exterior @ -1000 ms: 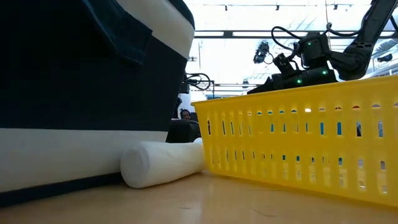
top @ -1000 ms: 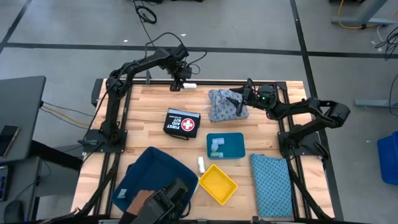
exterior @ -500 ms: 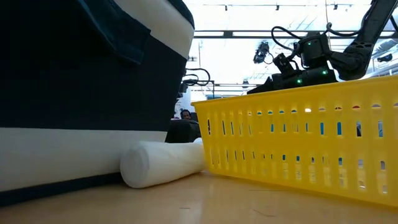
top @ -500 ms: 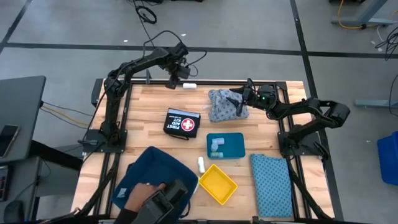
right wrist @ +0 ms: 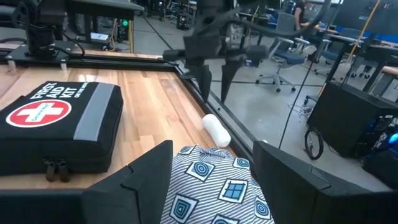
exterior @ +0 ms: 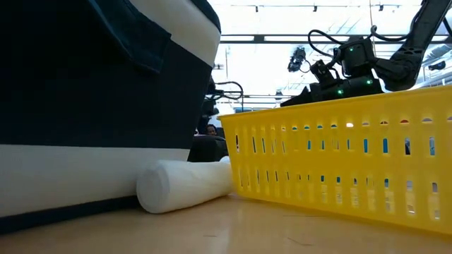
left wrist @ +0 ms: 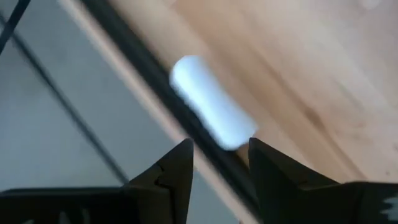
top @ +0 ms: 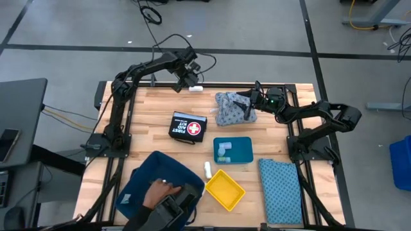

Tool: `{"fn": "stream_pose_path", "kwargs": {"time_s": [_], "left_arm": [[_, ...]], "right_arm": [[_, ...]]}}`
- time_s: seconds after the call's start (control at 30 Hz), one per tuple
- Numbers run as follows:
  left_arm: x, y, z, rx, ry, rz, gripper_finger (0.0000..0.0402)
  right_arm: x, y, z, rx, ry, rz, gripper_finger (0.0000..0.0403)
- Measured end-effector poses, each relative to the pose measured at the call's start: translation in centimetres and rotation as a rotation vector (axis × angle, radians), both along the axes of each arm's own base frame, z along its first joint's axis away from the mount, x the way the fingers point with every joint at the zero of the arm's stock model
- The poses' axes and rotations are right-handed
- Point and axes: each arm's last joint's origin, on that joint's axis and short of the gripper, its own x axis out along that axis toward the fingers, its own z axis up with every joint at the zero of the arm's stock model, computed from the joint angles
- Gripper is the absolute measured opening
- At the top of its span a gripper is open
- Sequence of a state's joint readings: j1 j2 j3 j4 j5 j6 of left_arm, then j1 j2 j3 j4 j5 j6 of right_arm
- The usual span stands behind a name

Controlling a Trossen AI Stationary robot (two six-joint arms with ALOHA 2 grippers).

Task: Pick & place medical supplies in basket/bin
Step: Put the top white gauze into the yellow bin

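Wooden bench (top: 148,109): square yellow slatted plastic basket (top: 224,190) empty. Left gripper (top: 187,82), jaws spread, above short white roll (top: 196,88); right gripper (top: 243,105), jaws spread, at grey-blue patterned cloth bundle (top: 229,108).

Much of the scene was hidden, cropped or blurred

In the left wrist view the white roll (left wrist: 211,102) was a soft blur, and the left gripper (left wrist: 219,163) showed only its fingertips above the picture's edge; the low view was largely blocked by a dark blue and white bulk (exterior: 99,99) and the yellow basket (exterior: 346,166), whose inside could not be seen, and the white stick (exterior: 185,185) had its far end hidden behind that basket; the grey-blue cloth bundle (right wrist: 214,190) was cut off by the right wrist picture's edge; the vials in the teal tray (top: 241,149) were too small to count
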State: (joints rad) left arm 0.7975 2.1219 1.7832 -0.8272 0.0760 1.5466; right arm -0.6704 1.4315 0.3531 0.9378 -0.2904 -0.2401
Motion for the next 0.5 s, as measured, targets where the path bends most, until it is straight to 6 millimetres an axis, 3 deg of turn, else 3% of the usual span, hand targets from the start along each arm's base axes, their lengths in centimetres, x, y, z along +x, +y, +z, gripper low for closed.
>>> {"fn": "stream_pose_path", "kwargs": {"time_s": [0.2,0.5], "left_arm": [[0.3,0.2,-2.2,-0.085,0.011,-0.015,0.0140],[0.5,0.1,-2.2,-0.172,-0.062,0.067,0.0154]], "right_arm": [[0.0,0.0,0.0,0.019,-0.008,0.015,0.0233],[0.0,0.1,0.0,0.021,-0.010,0.029,0.0233]]}}
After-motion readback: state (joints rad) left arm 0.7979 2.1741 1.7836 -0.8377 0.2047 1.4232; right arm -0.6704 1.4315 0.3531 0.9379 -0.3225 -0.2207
